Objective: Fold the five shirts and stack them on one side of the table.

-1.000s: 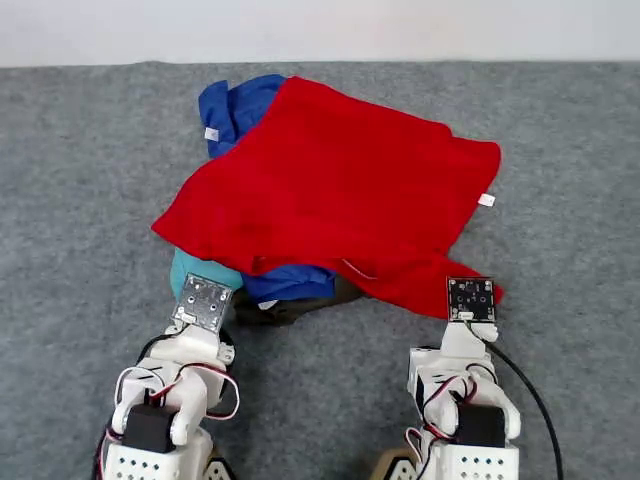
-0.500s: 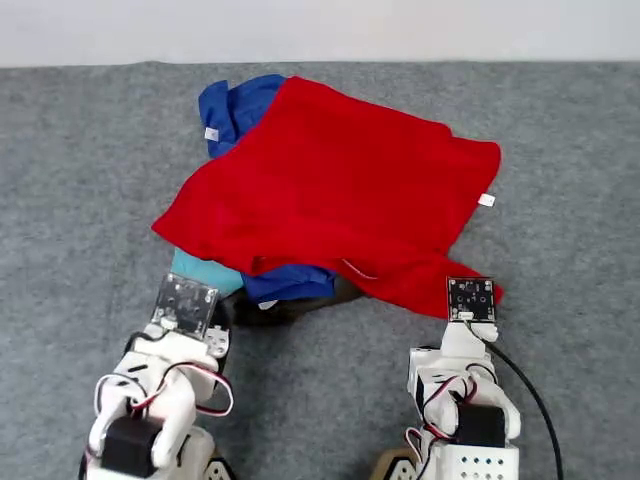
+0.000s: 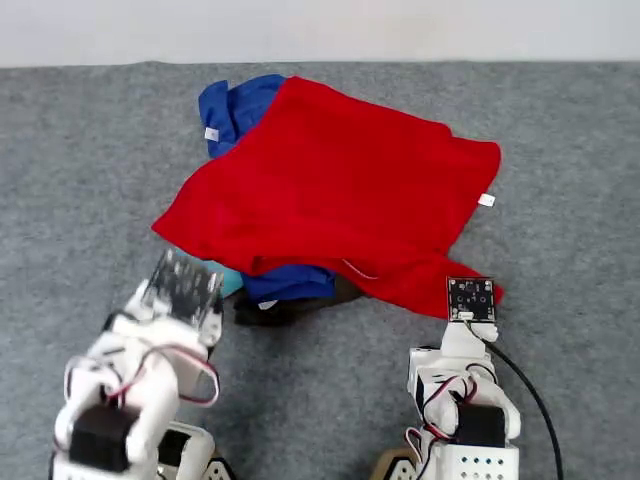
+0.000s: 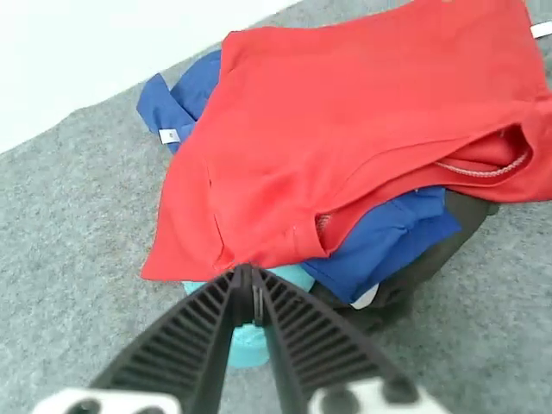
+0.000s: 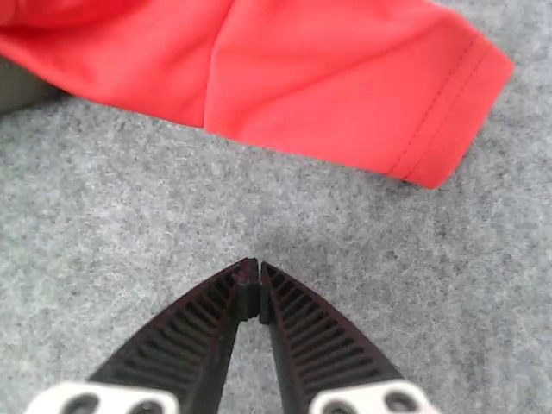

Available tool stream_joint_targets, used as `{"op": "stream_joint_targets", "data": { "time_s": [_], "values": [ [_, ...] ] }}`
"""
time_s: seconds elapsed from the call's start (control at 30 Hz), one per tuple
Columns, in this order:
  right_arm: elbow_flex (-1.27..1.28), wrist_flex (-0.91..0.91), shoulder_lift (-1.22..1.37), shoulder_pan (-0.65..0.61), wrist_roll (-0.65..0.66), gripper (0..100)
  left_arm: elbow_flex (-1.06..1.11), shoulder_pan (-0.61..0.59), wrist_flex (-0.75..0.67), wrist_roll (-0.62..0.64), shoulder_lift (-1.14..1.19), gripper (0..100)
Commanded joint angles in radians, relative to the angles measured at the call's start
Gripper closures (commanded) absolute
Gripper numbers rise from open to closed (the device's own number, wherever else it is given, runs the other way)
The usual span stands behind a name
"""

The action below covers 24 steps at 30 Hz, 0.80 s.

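Red shirt (image 5: 259, 78) lies near right claw (image 5: 252, 269).

Two hands (image 4: 247, 276) (image 5: 253, 269), four shirts — red (image 3: 330, 180), blue (image 3: 235, 105), teal (image 4: 297, 278), dark (image 3: 290, 308)

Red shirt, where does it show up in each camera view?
High view: red shirt spread out in the middle.
Left wrist view: draped over the blue shirt, just beyond the left gripper.
Right wrist view: a hemmed end lies ahead of the right gripper.
Shared landmark: the grey mat beneath.
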Motion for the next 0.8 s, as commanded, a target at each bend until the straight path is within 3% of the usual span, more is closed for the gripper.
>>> {"op": "stream_joint_targets", "data": {
  "time_s": [0.0,0.1,0.27,0.37,0.53,0.77],
  "values": [
    [0.015,0.002,-0.005,0.007,0.009,98.9,-0.216,0.006,0.003,-0.014,0.319,99],
    [0.015,0.002,-0.005,0.007,0.009,98.9,-0.357,0.005,0.003,-0.084,0.54,99],
    [0.015,0.002,-0.005,0.007,0.009,98.9,-0.573,0.006,0.058,-0.425,0.813,99],
    [0.015,0.002,-0.005,0.007,0.009,98.9,-0.657,0.006,0.095,-0.56,0.934,99],
    [0.015,0.002,-0.005,0.007,0.009,98.9,-0.756,0.006,0.14,-0.598,1.073,97],
    [0.015,0.002,-0.005,0.007,0.009,98.9,-0.835,0.017,0.247,-0.661,1.143,71]
  ]
}}
